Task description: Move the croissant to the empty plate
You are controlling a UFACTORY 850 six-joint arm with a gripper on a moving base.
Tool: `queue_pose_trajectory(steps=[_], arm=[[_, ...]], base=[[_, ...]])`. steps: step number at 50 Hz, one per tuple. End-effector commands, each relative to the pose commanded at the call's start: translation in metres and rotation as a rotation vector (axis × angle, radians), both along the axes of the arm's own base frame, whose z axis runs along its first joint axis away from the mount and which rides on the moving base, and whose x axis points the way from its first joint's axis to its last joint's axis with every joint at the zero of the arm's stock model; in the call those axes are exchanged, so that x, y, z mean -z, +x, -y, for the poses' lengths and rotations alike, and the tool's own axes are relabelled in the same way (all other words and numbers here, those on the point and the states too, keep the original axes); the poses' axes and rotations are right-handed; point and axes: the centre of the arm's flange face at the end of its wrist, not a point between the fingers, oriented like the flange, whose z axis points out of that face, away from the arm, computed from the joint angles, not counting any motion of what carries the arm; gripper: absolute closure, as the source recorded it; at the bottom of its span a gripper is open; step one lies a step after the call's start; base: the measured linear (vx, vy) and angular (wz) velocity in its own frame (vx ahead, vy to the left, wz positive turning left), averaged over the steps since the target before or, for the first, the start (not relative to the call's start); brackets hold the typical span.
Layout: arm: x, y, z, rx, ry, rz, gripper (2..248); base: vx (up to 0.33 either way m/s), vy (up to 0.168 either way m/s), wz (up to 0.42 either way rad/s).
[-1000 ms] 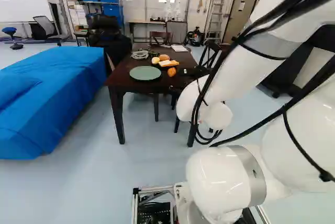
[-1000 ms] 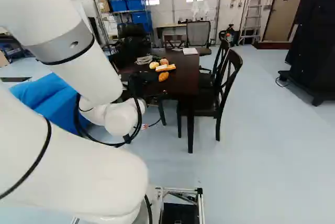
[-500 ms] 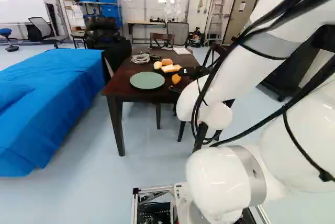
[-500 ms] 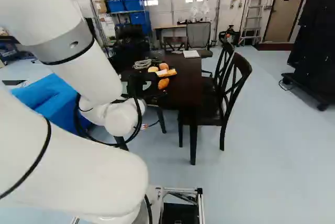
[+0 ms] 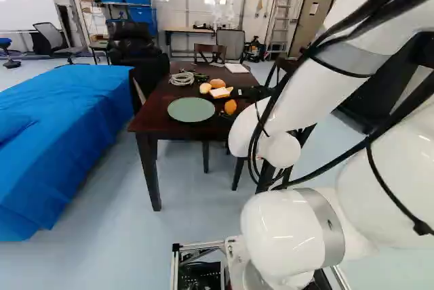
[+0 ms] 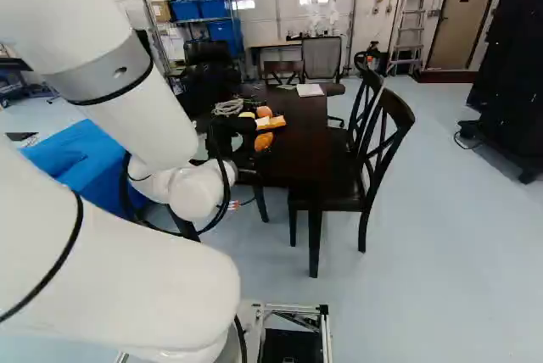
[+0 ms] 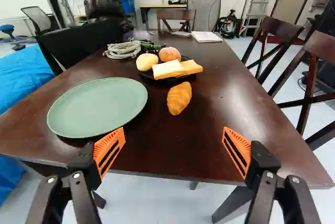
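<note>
So, going left to right: the green plate (image 7: 98, 107) is the drop spot, nothing on it, sitting near the table's edge. Looks to have just a shallow rim, so I'd lower the thing in gently, or it might roll a bit.

Next along there's a dark plate (image 7: 186, 79) with bread slices (image 7: 167, 69) and a pale yellow roll (image 7: 147, 62) on it. The croissant (image 7: 179, 98) is on the bare wood of the table (image 7: 225, 96), just beside that dark plate on the side nearer the arm. Can't tell if they touch.

Handling-wise, my guess is it's play food: really light, maybe foamy with a bit of give, not flaky like a real one. Grip should be easy, but a hard squeeze could dent it or make it squirt out, since the ends taper. I'd grab it across the fat middle, one pad per long side. It points roughly away from the gripper (image 7: 174, 128), so hardly any wrist twist needed imo. Tips are bad spots, and the far one is close to the dark plate, so watch for bumping that.

Gripper's spread wide, nothing pinched, and the croissant is out ahead, between the lines of the two orange pads.
</note>
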Motion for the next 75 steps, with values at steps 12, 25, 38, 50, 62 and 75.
queue_pose_trajectory(steps=[12, 25, 38, 50, 62, 75], arm=[[0.0, 0.0, 0.0, 0.0, 0.0, 0.0, 3], [-0.001, 0.004, 0.0, 0.0, 0.0, -0.002, 3], [-0.007, 0.014, 0.0, 0.0, 0.0, 0.008, 3], [-0.017, 0.027, 0.0, 0.0, 0.0, 0.016, 3], [-0.026, 0.041, 0.0, 0.0, 0.0, 0.004, 3], [-0.034, 0.057, 0.0, 0.0, 0.0, -0.035, 3]], base=[[0.0, 0.0, 0.0], [0.0, 0.0, 0.0], [0.0, 0.0, 0.0], [0.0, 0.0, 0.0], [0.0, 0.0, 0.0], [0.0, 0.0, 0.0]])
